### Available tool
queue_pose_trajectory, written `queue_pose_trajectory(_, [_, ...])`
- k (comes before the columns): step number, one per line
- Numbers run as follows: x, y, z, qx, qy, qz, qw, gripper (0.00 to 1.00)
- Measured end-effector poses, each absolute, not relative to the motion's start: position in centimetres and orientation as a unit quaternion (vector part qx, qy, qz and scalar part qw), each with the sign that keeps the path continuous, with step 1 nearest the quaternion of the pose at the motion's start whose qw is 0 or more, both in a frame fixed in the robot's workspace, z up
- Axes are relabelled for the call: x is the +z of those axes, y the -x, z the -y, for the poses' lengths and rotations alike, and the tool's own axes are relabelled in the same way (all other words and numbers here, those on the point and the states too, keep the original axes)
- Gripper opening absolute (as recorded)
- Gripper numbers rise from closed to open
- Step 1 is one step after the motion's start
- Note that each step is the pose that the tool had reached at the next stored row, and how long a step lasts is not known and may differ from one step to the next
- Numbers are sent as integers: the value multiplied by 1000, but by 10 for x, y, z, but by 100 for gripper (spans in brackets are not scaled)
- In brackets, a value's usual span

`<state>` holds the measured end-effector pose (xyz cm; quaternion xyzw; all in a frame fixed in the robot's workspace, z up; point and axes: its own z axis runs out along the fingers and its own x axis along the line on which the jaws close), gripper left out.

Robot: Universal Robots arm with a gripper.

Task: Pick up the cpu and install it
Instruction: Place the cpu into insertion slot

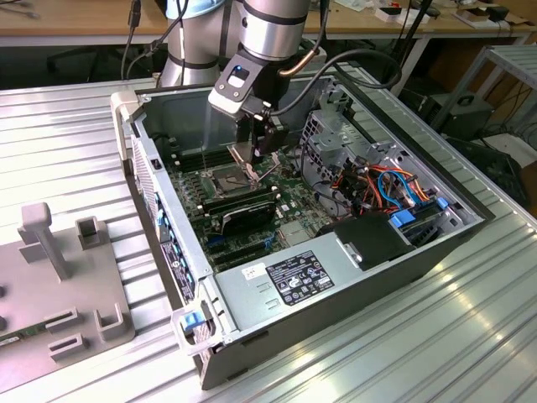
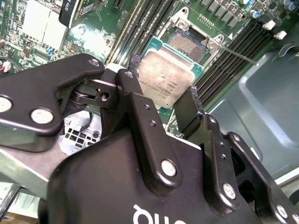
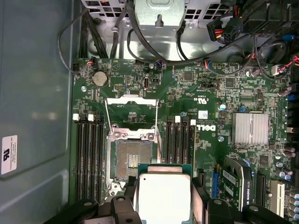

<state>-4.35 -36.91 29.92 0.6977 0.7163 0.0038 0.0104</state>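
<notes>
**Chip held over the open socket, not yet seated**

On the ribbed metal surface (image 1: pixel 470 336) lies an open computer case (image 1: pixel 159 201), and the arm (image 1: pixel 268 34) reaches down into it over the green motherboard (image 3: pixel 196 93). The socket (image 3: pixel 133 158) lies bare, with its hinged metal bracket (image 3: pixel 131 109) swung up. The jaws are closed part way on the cpu (image 2: pixel 166 77), one black finger (image 2: pixel 135 93) against each of two opposite edges, metal top upward. In the first wrist view the cpu (image 3: pixel 163 196) hangs above the board, overlapping one corner of the socket rather than sitting squarely over it.

The likely risks are these. A descent made while the chip is offset or tilted could crush the fine socket contacts. The narrow edge grip could let it slip or twist. The fingers could also foul the raised bracket or the memory slots (image 3: pixel 88 158) beside the socket.
</notes>
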Motion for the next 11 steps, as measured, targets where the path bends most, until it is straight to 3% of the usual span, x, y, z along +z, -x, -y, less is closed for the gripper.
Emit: queue_pose_trajectory(11, [299,43,369,4,-699,-715,10,55])
